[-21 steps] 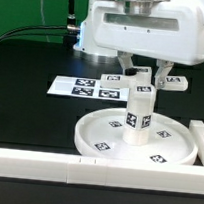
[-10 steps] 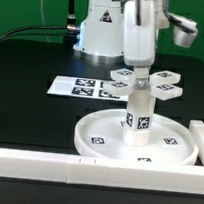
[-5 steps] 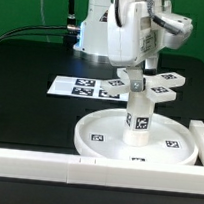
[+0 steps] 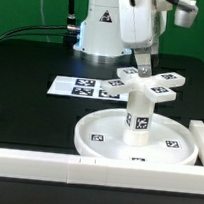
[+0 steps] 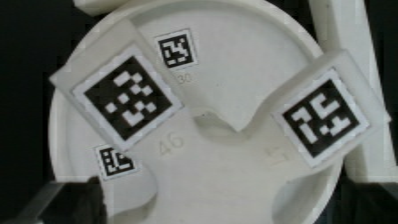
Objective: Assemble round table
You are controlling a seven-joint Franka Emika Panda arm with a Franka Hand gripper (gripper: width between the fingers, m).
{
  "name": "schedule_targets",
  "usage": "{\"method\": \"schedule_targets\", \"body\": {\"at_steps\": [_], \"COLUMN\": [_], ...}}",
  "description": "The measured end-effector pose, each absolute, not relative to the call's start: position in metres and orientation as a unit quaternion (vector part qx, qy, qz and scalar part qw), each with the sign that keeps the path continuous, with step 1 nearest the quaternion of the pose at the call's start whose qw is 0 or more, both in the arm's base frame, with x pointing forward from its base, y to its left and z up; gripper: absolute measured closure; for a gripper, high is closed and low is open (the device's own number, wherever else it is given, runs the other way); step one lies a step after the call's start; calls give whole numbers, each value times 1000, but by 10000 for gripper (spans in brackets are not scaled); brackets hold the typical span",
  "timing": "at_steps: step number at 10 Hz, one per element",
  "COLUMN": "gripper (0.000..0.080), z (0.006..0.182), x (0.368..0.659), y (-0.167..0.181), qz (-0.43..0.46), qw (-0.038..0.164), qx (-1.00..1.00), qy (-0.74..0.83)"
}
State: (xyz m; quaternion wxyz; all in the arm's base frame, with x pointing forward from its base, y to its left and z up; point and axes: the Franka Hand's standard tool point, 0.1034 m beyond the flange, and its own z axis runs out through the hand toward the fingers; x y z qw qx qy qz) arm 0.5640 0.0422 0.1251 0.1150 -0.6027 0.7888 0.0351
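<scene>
A small white cross-shaped plastic foot (image 4: 142,83) sits atop the short white cylindrical leg (image 4: 138,117), upright in the large round rimmed white disc (image 4: 97,136). The robot's two-finger gripper (image 4: 143,61) hovers just above the foot; its fingers are parted.

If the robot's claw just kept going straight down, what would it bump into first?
Most likely the cross-shaped foot on top of the leg. The gripper hangs just above it, pointing down, and the wrist view shows the foot right below. Exact depth is hard to judge.
</scene>
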Motion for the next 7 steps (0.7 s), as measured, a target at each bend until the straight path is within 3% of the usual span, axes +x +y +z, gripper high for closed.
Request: {"method": "schedule_targets", "body": {"at_steps": [7], "gripper": [151], "z": [125], "x": [567], "y": [46], "qz": [6], "qw": [118], "qx": [-848], "qy": [517]}}
